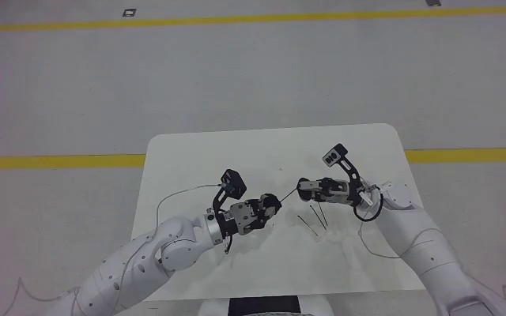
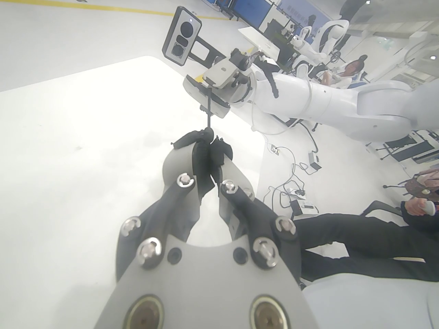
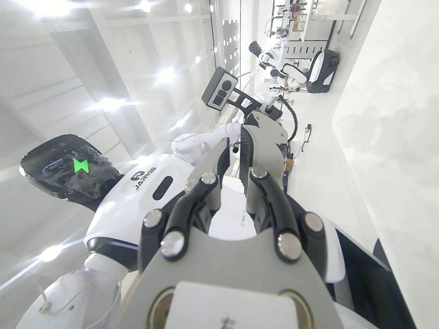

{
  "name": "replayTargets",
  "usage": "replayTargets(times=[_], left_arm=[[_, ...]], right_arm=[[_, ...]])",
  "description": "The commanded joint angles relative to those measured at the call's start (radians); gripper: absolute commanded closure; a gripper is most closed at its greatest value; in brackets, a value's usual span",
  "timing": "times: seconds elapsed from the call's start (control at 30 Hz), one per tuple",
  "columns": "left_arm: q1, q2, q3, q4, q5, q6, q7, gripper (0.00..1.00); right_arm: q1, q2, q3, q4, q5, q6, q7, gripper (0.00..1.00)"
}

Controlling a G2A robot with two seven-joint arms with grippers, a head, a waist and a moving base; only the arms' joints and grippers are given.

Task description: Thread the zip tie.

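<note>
Left gripper (image 1: 273,204) sits just below the centre of the top view, jaws closed tight on one end of the tie (image 2: 208,114) (the black pads meet around it in the left wrist view). The tie runs straight from those pads, up and to the right in the top view, to the right gripper (image 1: 301,188). The right gripper stands just right of centre, facing the left one. Its fingers are narrow, with the tie's far end held between them. The two grippers are near each other but not touching. Spare ties (image 1: 315,215), a few black strips, lie flat on the table (image 1: 198,158) just below the right gripper. The table is white with rounded corners. Beyond it, grey floor carries a yellow line (image 1: 79,161) across mid-frame, and a second line (image 1: 237,19) runs along the top edge.
</note>
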Motion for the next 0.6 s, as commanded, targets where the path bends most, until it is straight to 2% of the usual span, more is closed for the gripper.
replayTargets(times=[0.0, 0.17, 0.3, 0.57], left_arm=[[0.0, 0.0, 0.0, 0.0, 0.0, 0.0, 0.0, 1.0], [0.0, 0.0, 0.0, 0.0, 0.0, 0.0, 0.0, 1.0], [0.0, 0.0, 0.0, 0.0, 0.0, 0.0, 0.0, 1.0], [0.0, 0.0, 0.0, 0.0, 0.0, 0.0, 0.0, 1.0]], right_arm=[[0.001, -0.001, 0.001, 0.001, -0.001, 0.0, 0.0, 0.91], [0.001, -0.004, 0.003, 0.003, -0.003, 0.0, 0.0, 0.93], [0.002, -0.005, 0.004, 0.006, -0.005, 0.0, 0.0, 1.0], [0.0, -0.008, 0.008, 0.012, -0.009, 0.0, 0.0, 1.0]])
